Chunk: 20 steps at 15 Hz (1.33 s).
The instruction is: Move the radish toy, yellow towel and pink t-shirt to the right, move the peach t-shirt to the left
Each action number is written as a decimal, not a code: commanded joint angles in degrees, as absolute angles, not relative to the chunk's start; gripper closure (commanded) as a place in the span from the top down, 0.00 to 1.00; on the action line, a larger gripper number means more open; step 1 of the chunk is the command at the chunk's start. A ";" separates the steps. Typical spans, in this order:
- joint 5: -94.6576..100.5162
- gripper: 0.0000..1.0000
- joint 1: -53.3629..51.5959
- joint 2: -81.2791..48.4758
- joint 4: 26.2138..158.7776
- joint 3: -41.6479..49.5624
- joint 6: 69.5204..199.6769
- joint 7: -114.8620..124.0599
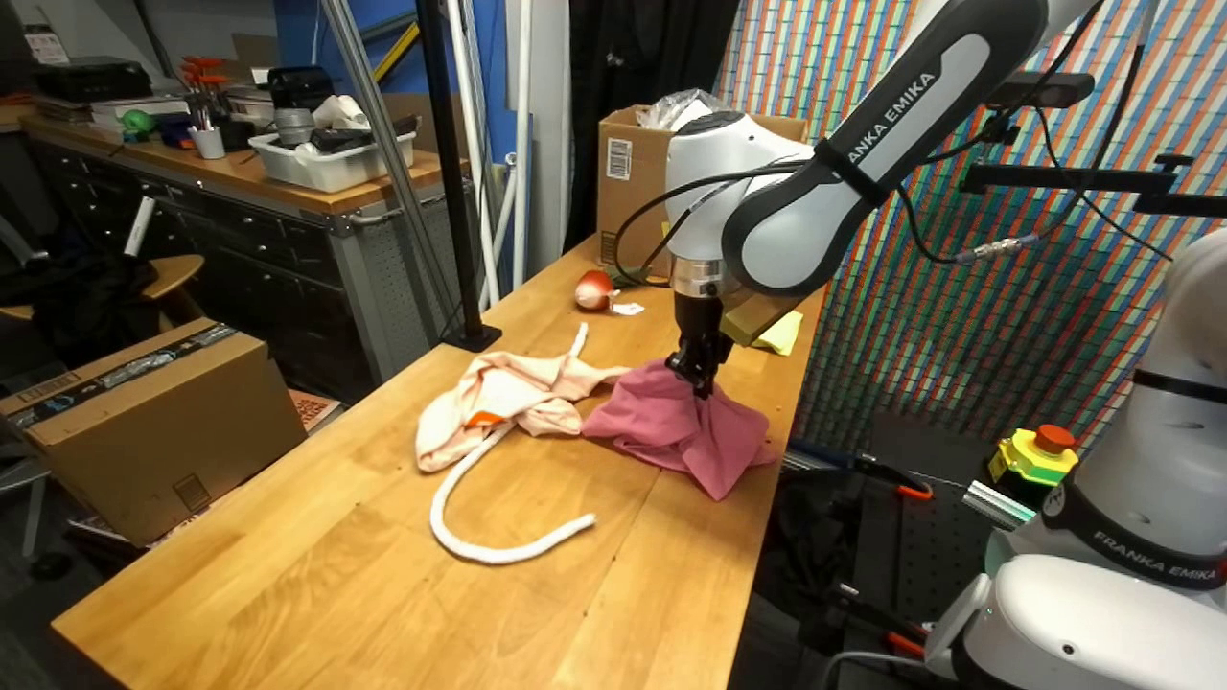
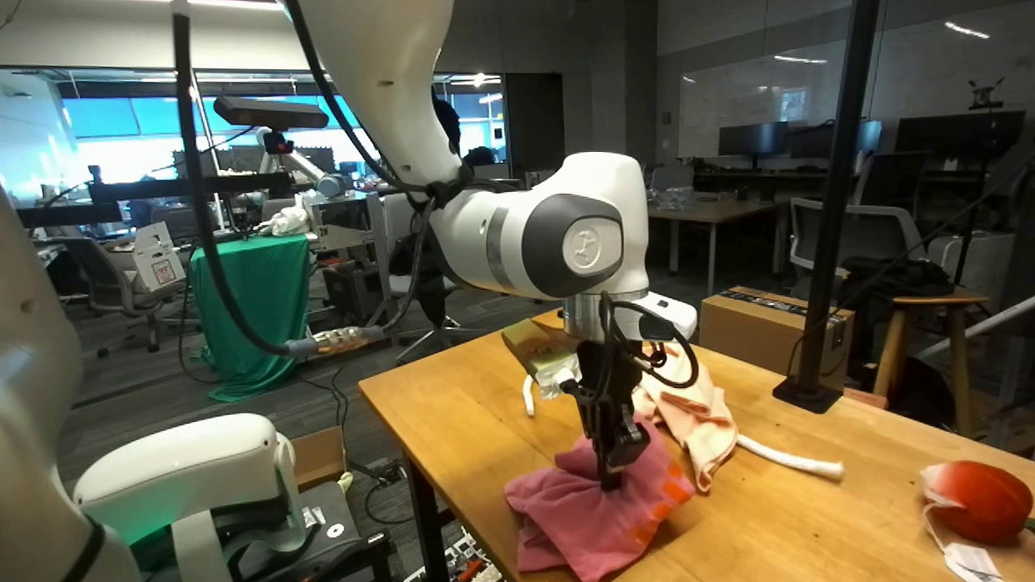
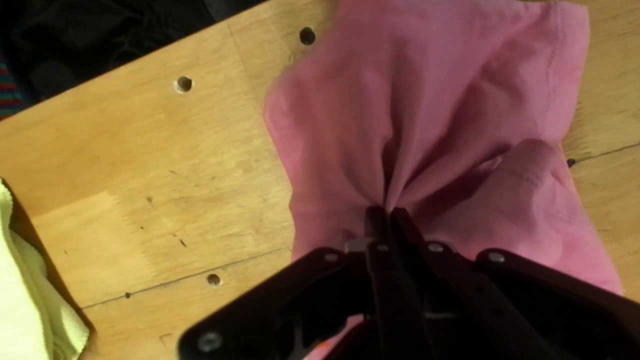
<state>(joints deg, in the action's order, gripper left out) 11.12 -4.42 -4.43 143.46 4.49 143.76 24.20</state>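
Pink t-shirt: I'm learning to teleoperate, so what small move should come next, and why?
Probably a gentle move toward the robot's right. The gripper appears shut on the pink t-shirt, whose folds run together into its grip in the wrist view, while the rest lies spread on the table. Going that way might also avoid dragging the peach t-shirt close beside it.

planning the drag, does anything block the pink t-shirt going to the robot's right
Nothing visible blocks a short slide: toward the robot's right, bare table adjoins the pink t-shirt, pinched by the tool. Farther along, the yellow towel, near the edge, and the radish toy could obstruct.
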 commanded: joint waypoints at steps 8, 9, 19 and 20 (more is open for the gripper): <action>11.91 0.06 -0.24 -0.04 147.22 4.44 142.42 31.72; 12.02 0.06 0.08 -0.10 147.20 4.51 142.42 32.21; 12.51 0.06 2.00 -0.62 146.57 4.96 142.24 37.11; 12.17 0.06 2.06 -0.66 146.56 4.91 142.29 37.27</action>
<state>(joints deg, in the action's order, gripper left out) 11.12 1.67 -2.22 146.19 4.80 143.10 34.81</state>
